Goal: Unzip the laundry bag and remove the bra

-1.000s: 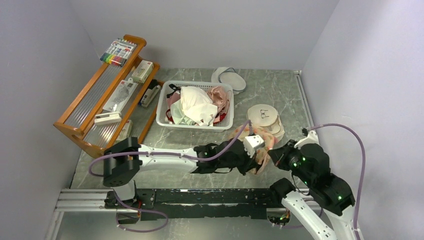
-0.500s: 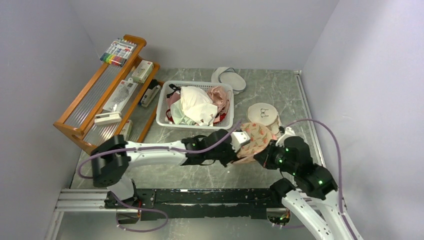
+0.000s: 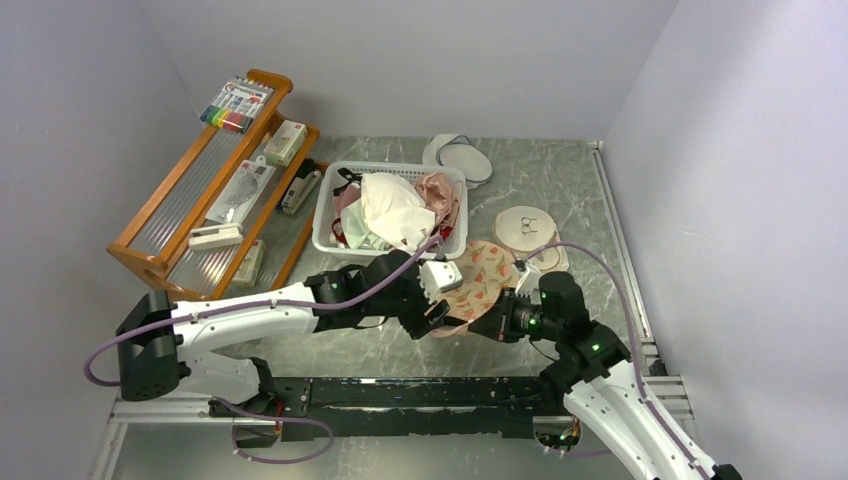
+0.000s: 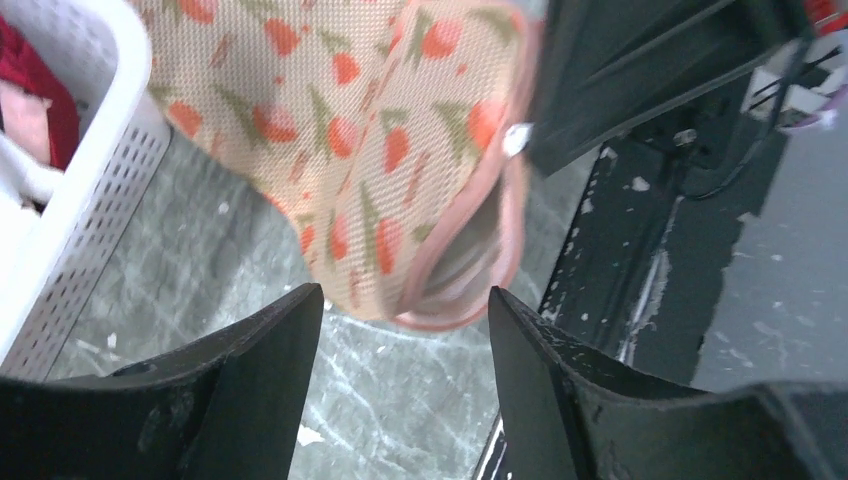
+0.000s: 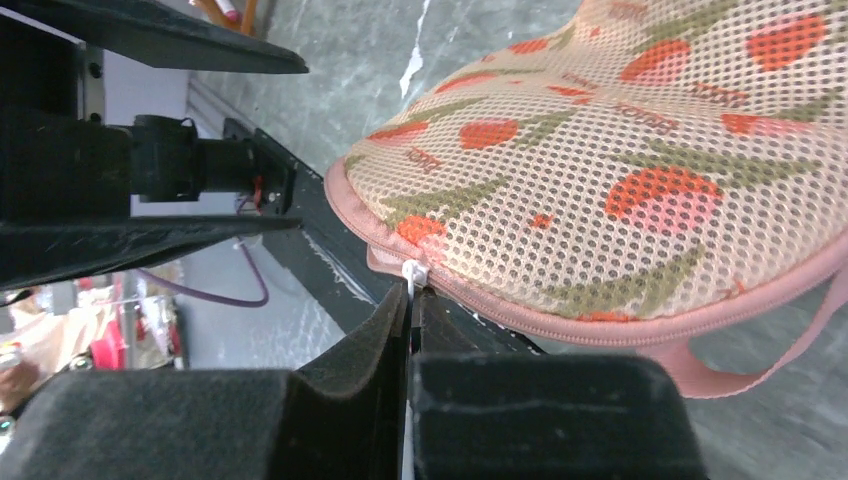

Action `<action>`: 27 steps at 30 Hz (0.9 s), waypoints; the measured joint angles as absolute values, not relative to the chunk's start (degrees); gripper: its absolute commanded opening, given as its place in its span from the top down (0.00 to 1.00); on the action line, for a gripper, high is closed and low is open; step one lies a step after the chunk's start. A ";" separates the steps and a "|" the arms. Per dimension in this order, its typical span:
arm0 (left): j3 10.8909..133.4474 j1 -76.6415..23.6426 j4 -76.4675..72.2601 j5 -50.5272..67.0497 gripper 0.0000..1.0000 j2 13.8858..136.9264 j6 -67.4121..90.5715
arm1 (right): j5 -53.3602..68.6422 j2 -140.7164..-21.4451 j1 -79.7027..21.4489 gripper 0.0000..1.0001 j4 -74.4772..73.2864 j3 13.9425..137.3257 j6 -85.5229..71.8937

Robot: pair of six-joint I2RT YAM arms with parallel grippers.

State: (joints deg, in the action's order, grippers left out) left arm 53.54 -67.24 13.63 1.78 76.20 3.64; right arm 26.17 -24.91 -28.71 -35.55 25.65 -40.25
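Observation:
The peach laundry bag point(image 3: 482, 275) with its orange-red flower print hangs just above the table in front of the basket. In the left wrist view the laundry bag point(image 4: 390, 150) has a gap in its pink trim at the near end, with pale lining showing inside. My left gripper point(image 3: 437, 316) stands open just short of that end, its fingers point(image 4: 290, 340) apart and holding nothing. My right gripper point(image 3: 492, 326) is shut on the white zipper pull point(image 5: 415, 272) at the bag's edge. The bra is hidden.
A white basket point(image 3: 330, 215) full of garments stands behind the bag, and its wall point(image 4: 90, 200) is close on the left. A wooden rack point(image 3: 200, 190) fills the left side. White round pouches point(image 3: 528, 228) lie at the back right. A black rail point(image 3: 400, 395) runs along the near edge.
My left gripper has let go of the bag, opened and drawn back to the left. The right gripper has carried the zipper pull leftward, and the bag now lies flatter and further left.

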 measured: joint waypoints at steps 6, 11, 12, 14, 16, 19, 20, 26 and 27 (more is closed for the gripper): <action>59.09 -67.26 13.98 6.87 0.18 78.52 -0.43 | 29.12 -25.15 -28.71 1.00 -30.13 22.35 -42.06; 61.65 -67.26 13.10 12.21 0.17 83.70 -4.01 | 29.36 -25.54 -28.73 1.00 -28.53 22.35 -42.41; 61.39 -67.24 12.73 13.06 0.22 84.49 -4.47 | 29.36 -25.52 -28.73 1.00 -28.49 22.35 -42.41; 60.10 -67.20 11.46 13.78 0.34 85.27 -5.10 | 29.34 -25.50 -28.71 1.00 -28.45 22.35 -42.48; 58.17 -66.87 10.44 13.80 0.42 85.30 -5.58 | 29.36 -25.54 -28.73 1.00 -28.23 22.35 -42.52; 56.38 -66.43 10.20 13.50 0.52 85.41 -6.02 | 29.36 -26.15 -28.71 1.00 -27.68 22.35 -42.61; 56.18 -66.30 10.20 13.23 0.56 85.49 -6.17 | 29.34 -26.61 -28.71 1.00 -27.55 22.35 -42.61; 56.16 -65.73 10.20 10.66 0.81 86.56 -6.92 | 28.71 -29.58 -28.73 1.00 -27.33 22.37 -42.19; 56.16 -65.65 10.22 10.48 0.86 86.59 -7.09 | 28.64 -29.95 -28.73 1.00 -27.40 22.39 -42.11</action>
State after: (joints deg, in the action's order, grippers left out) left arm 56.16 -65.65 10.22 10.48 86.59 -7.09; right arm 28.64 -29.95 -28.73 -27.40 22.39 -42.11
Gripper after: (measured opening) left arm 0.274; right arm 0.007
